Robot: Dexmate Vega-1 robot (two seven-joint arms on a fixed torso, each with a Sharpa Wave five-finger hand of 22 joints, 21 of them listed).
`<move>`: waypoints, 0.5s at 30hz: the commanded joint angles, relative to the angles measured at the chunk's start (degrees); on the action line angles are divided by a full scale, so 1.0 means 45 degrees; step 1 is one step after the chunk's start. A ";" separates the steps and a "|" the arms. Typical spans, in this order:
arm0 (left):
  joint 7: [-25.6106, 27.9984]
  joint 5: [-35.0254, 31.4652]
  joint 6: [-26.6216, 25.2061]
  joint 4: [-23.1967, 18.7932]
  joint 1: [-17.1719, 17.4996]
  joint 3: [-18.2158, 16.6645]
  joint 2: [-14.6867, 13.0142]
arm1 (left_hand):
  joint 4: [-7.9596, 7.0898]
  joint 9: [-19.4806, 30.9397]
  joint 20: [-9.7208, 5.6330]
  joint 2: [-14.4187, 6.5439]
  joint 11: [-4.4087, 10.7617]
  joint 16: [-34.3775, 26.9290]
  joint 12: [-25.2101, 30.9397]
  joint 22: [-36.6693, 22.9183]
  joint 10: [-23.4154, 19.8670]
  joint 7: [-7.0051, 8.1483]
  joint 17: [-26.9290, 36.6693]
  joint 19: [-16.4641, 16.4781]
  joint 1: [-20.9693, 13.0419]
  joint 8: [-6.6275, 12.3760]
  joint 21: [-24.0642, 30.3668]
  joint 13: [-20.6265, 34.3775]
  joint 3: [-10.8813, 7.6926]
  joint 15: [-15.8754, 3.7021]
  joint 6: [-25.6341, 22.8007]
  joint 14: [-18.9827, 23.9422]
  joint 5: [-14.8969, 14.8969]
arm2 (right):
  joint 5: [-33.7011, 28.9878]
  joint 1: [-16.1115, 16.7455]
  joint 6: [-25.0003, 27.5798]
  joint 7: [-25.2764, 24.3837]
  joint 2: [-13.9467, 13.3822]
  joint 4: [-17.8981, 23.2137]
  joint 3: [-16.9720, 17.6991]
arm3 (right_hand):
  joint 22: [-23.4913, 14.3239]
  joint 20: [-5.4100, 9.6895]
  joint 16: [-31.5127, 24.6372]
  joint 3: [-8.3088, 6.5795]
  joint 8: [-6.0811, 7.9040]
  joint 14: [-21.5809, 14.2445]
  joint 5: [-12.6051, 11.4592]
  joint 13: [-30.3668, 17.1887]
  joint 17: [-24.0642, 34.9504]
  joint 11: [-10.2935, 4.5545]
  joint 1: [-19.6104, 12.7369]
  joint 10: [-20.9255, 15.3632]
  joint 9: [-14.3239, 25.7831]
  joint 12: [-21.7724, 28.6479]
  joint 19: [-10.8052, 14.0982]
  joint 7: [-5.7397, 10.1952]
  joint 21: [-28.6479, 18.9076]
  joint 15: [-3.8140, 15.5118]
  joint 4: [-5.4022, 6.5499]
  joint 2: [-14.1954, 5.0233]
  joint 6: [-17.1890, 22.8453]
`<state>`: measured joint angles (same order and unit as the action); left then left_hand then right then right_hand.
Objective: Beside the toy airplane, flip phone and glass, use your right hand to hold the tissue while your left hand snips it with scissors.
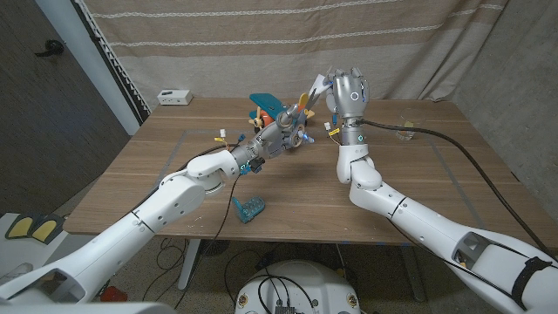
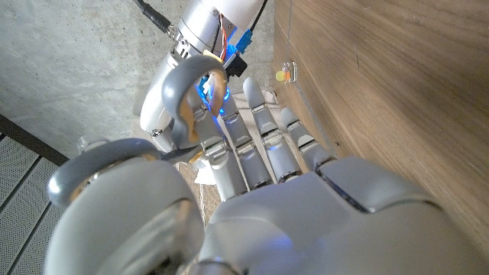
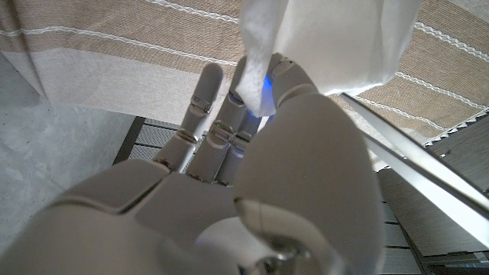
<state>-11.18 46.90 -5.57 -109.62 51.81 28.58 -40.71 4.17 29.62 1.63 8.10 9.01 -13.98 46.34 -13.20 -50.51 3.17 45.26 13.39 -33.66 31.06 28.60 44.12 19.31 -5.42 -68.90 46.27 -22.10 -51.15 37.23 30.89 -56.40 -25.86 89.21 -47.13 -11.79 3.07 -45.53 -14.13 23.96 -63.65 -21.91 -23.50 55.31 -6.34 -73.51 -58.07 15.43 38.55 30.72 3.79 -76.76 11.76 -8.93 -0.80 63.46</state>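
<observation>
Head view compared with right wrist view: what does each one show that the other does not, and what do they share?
Head view alone: the wooden table, the toy airplane, the glass, the blue item near the front edge and the left robot hand gripping the scissors. Right wrist view alone: the tissue's folds close up. Both: the right robot hand holding the tissue, and the striped curtain.

Soft, even light falls from overhead, shadows faint. The head view bows at its edges. Both wrist views blur up close.

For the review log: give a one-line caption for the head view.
Right hand holds the tissue up while the left hand brings the scissors to it.
</observation>
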 commanded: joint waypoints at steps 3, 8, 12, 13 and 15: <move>0.0045 -0.0004 0.0112 -0.0027 0.0094 0.0062 0.0121 | -0.0069 0.0049 -0.0008 0.0029 0.0700 0.0000 0.0081 -0.0059 -0.0705 -0.0007 0.0040 0.0092 -0.0156 -0.0026 -0.0040 0.1419 0.0041 -0.1576 -0.0004 -0.0016 -0.0121 | 0.0227 0.0097 -0.0098 -0.0080 0.0018 0.0126 0.0097 | 0.0024 0.1662 0.0065 -0.0274 0.0094 -0.0052 -0.0322 -0.1736 0.0209 -0.0091 0.0020 -0.1440 0.0080 0.1009 0.0103 -0.0029 -0.0024 0.0331 -0.0015 0.0180 0.0165; -0.0019 -0.0058 0.0217 0.0102 0.0053 0.0163 0.0262 | -0.0073 0.0053 -0.0009 0.0030 0.0700 0.0000 0.0074 -0.0061 -0.0704 0.0004 0.0043 0.0094 -0.0161 -0.0039 -0.0045 0.1410 0.0041 -0.1576 0.0023 -0.0018 -0.0122 | 0.0226 0.0199 -0.0044 -0.0029 -0.0031 0.0293 0.0130 | 0.0031 0.1660 0.0106 -0.0390 0.0109 -0.0074 -0.0499 -0.1838 0.0299 -0.0082 0.0099 -0.1411 0.0110 0.1050 0.0173 -0.0049 -0.0023 0.0332 -0.0008 0.0276 0.0164; 0.0038 -0.0135 0.0319 0.0142 0.0053 0.0197 0.0357 | -0.0076 0.0047 0.0001 0.0030 0.0701 0.0001 0.0105 -0.0062 -0.0728 -0.0012 0.0045 0.0093 -0.0165 -0.0047 -0.0050 0.1446 0.0040 -0.1576 0.0028 -0.0019 -0.0122 | 0.0249 0.0300 -0.0054 -0.0091 -0.0051 0.0383 0.0173 | 0.0027 0.1658 0.0143 -0.0439 0.0116 -0.0069 -0.0577 -0.1874 0.0320 -0.0119 0.0141 -0.1431 0.0127 0.1075 0.0181 -0.0033 -0.0028 0.0333 0.0000 0.0313 0.0155; 0.0033 -0.0143 0.0334 0.0147 0.0052 0.0199 0.0362 | -0.0077 0.0060 -0.0008 0.0030 0.0701 0.0001 0.0077 -0.0062 -0.0699 0.0001 0.0045 0.0102 -0.0164 -0.0040 -0.0047 0.1420 0.0041 -0.1575 0.0026 -0.0019 -0.0122 | 0.0239 0.0316 -0.0058 -0.0138 -0.0050 0.0395 0.0183 | 0.0027 0.1657 0.0165 -0.0457 0.0116 -0.0061 -0.0603 -0.1886 0.0313 -0.0105 0.0153 -0.1420 0.0133 0.1076 0.0183 -0.0033 -0.0027 0.0335 0.0004 0.0319 0.0145; 0.0081 -0.0158 0.0346 0.0144 0.0064 0.0196 0.0379 | -0.0079 0.0043 -0.0001 0.0031 0.0701 0.0000 0.0092 -0.0063 -0.0712 -0.0014 0.0046 0.0104 -0.0164 -0.0050 -0.0049 0.1436 0.0041 -0.1575 0.0024 -0.0017 -0.0122 | 0.0252 0.0354 -0.0083 -0.0156 -0.0067 0.0460 0.0208 | 0.0020 0.1662 0.0163 -0.0500 0.0128 -0.0094 -0.0663 -0.1894 0.0356 -0.0104 0.0176 -0.1423 0.0149 0.1077 0.0190 -0.0036 -0.0039 0.0335 0.0008 0.0338 0.0150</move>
<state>-11.16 46.71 -4.74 -109.51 52.07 29.04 -39.87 4.18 29.62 1.63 8.10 9.01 -13.98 46.34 -13.20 -50.51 3.27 45.25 13.39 -33.66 30.89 28.38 44.12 19.31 -5.42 -69.00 46.27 -22.10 -50.32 37.93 30.66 -56.65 -25.90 90.16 -46.69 -11.60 2.75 -45.08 -15.86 24.17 -63.65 -24.38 -23.51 56.68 -6.34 -72.63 -58.07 15.85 38.66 31.03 3.59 -76.76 11.76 -8.94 0.08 63.66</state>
